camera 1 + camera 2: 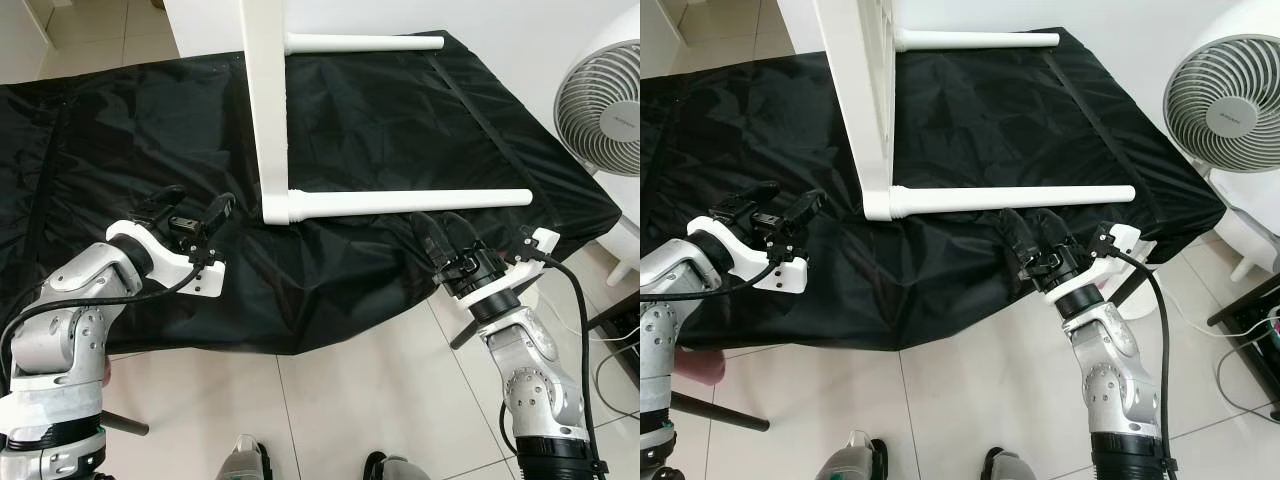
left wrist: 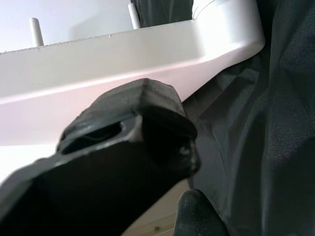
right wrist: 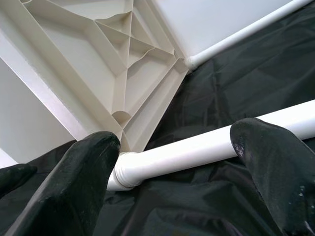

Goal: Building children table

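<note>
We see our right gripper (image 1: 435,232) hovering low over the black cloth (image 1: 400,110), just below the near table leg (image 1: 410,201). Its two black fingers (image 3: 275,172) are spread wide and hold nothing; from the right wrist camera the leg passes across the gap between them, but we cannot tell whether either pad touches it.

Our left gripper (image 1: 195,208) is raised over the left part of the cloth, pointing toward the tabletop (image 1: 265,100). Its fingers stand somewhat apart and empty in the head views. The left wrist view is blurred, with a dark finger close to the lens and the white edge of the tabletop beyond it, clear of the finger.

The white children's table lies on its side on the cloth. The tabletop stands on edge, its long edge rising upward from the cloth, and its ribbed underside (image 3: 113,64) faces our right. At least three legs are fitted and point to our right, their long axes level and roughly parallel to the front edge of the cloth. The near leg joins the tabletop's corner at a round collar (image 3: 129,169) and rests on the cloth. A far leg (image 1: 365,42) lies near the cloth's back edge.

A white fan (image 1: 605,95) stands on the tiled floor (image 1: 350,400) to our right, beside the cloth.
</note>
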